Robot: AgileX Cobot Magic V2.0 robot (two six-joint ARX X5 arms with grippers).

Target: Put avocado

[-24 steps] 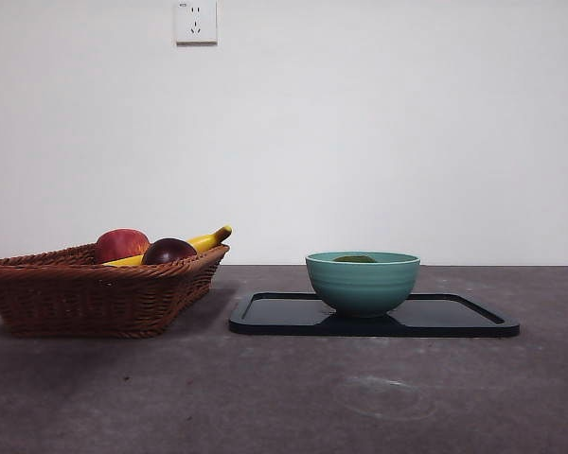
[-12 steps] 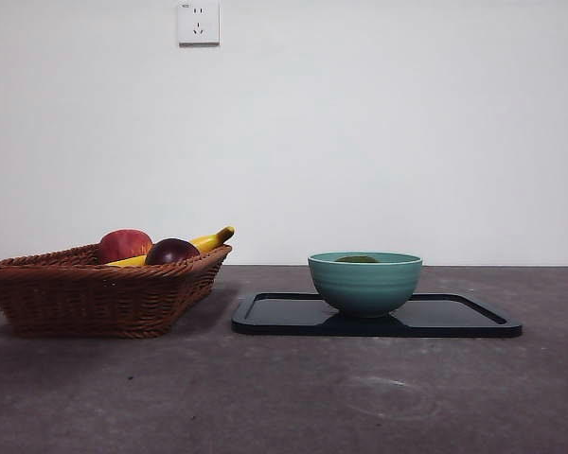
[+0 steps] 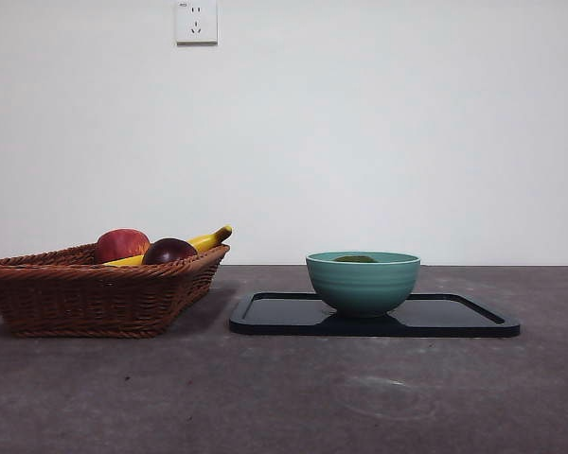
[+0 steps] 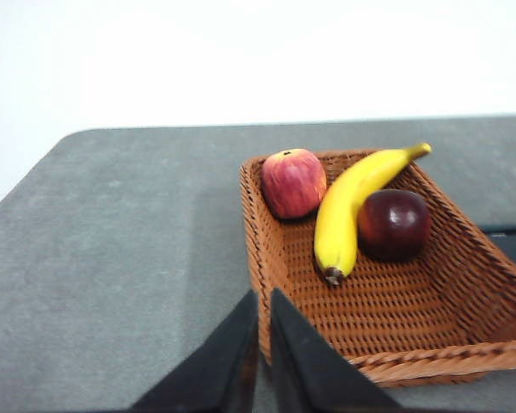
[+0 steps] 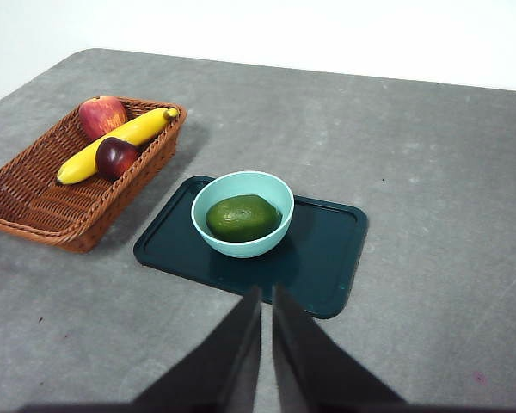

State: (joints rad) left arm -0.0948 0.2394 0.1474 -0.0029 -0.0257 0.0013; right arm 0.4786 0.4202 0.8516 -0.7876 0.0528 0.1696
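Grey, faintly mottled tabletop (image 3: 293, 397) runs back to a plain white wall, where a white wall socket (image 3: 195, 21) sits high up; a tiny mark shows in its upper corner but it is too small to read, and I can see no other writing or brand on anything.

On the tabletop lies a dark tray (image 5: 327, 258) with a raised rim, and on it stands a teal bowl (image 3: 363, 282). The avocado (image 5: 242, 217), dark green and smooth, lies inside the bowl; from the low front view only a sliver of its top shows over the rim.

Beside the tray, apart from it, is a brown wicker basket (image 4: 413, 318). In it a red apple (image 4: 293, 181) rests in a back corner, a yellow banana (image 4: 348, 211) lies slantwise just beside it, and a dark purple-brown fruit (image 4: 393, 224) sits against the banana's other side.

Neither arm shows in the front view. The left gripper (image 4: 264, 297) is held back in front of the basket, its two black jaws pressed almost together with only a thin slit between them, holding nothing. The right gripper (image 5: 267, 292) is held back in front of the tray, well clear of the bowl, its jaws likewise drawn close with a narrow gap and nothing between them.
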